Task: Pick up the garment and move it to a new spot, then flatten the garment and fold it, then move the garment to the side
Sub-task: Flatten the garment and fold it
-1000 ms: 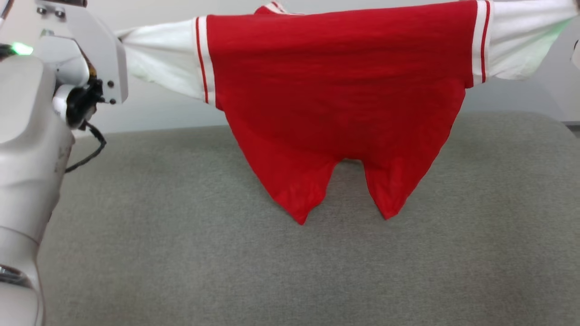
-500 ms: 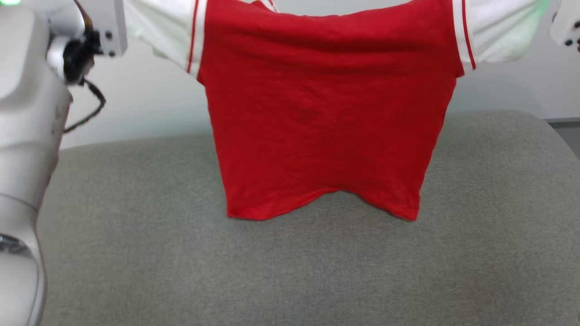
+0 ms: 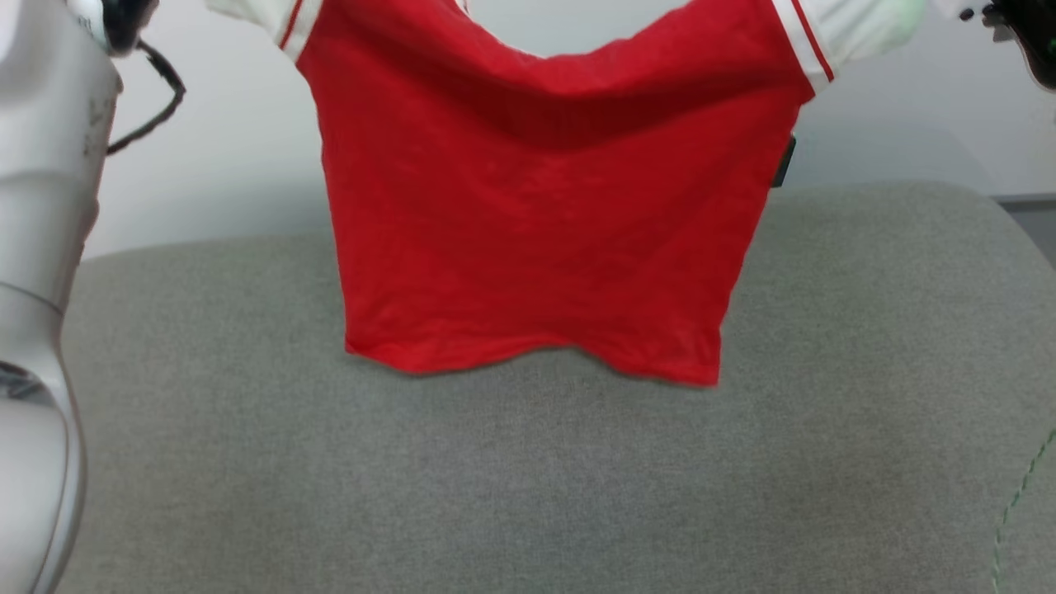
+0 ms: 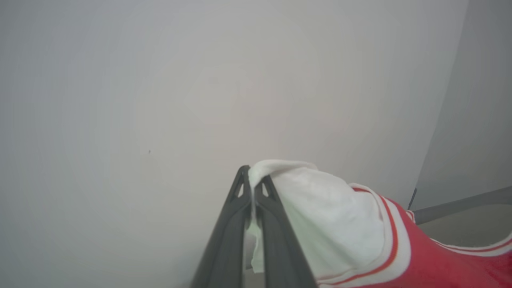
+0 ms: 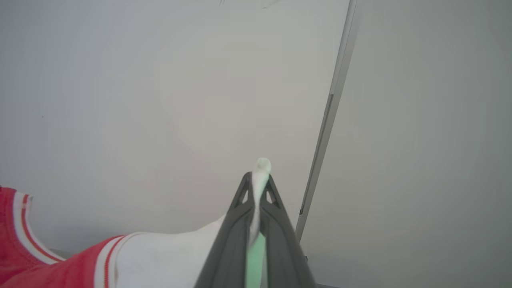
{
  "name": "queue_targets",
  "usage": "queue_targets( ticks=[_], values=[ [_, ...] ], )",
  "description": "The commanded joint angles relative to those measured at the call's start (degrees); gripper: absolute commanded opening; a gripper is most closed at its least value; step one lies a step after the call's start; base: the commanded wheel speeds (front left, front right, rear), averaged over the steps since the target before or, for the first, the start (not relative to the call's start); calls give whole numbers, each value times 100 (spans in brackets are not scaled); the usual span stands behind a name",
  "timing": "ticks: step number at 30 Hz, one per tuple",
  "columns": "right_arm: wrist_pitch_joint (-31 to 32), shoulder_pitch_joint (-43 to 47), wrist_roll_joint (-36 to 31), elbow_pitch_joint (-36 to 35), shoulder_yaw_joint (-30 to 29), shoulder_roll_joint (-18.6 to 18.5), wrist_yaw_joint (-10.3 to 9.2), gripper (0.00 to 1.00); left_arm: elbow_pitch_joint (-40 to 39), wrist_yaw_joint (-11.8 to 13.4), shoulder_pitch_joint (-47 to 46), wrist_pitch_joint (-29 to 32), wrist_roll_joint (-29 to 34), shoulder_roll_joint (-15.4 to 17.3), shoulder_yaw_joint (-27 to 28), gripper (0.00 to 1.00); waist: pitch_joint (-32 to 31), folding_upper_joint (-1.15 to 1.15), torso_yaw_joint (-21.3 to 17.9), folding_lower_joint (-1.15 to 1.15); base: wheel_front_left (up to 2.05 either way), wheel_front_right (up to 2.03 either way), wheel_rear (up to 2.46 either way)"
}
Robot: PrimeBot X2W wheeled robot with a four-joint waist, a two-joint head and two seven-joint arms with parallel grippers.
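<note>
The garment (image 3: 536, 223) is a bright-red shirt with white striped sleeve ends, hanging spread in the air over a grey cushion (image 3: 528, 478). Its hem hangs just above the cushion or brushes it. In the left wrist view, my left gripper (image 4: 252, 184) is shut on the white sleeve end of the garment (image 4: 320, 216). In the right wrist view, my right gripper (image 5: 258, 180) is shut on the other white sleeve end of the garment (image 5: 168, 256), with fabric poking past the fingertips. The top edge sags in the middle between the two held sleeves.
The grey cushion runs across the whole lower head view, with a rounded back edge against a pale wall (image 3: 247, 165). My left arm's white housing (image 3: 41, 247) stands along the left edge. A wall corner trim (image 5: 328, 116) runs behind the right gripper.
The shirt has risen in the head view and its sleeves have gone up past the top edge. The bottom corners, pointed a second ago, have opened into a wide hem. The top edge sags more.
</note>
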Motion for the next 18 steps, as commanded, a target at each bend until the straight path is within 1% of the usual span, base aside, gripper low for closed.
queue_targets(
  ticks=[1,4,9,14,18],
  values=[
    [-62,-67,16,24,2,18,-8,0,23,8,-69,-52,28,-25,-7,0,116,0,11,0,0,0,0],
    [-232,-180,14,75,-18,40,-8,0,104,1,-248,-189,78,-71,-40,0,378,0,28,0,0,0,0],
    [-723,-556,-124,107,1,-40,-8,0,105,82,-786,-559,271,-133,-153,0,1244,0,51,0,0,0,0],
    [-1379,-1129,-373,228,-7,-106,-8,0,58,292,-1595,-1097,503,-213,-222,0,2275,0,78,0,0,0,0],
    [-1670,-1520,-650,362,-203,-187,-8,0,151,499,-2101,-1525,629,-373,-248,0,2977,0,163,0,0,0,0]
  ],
)
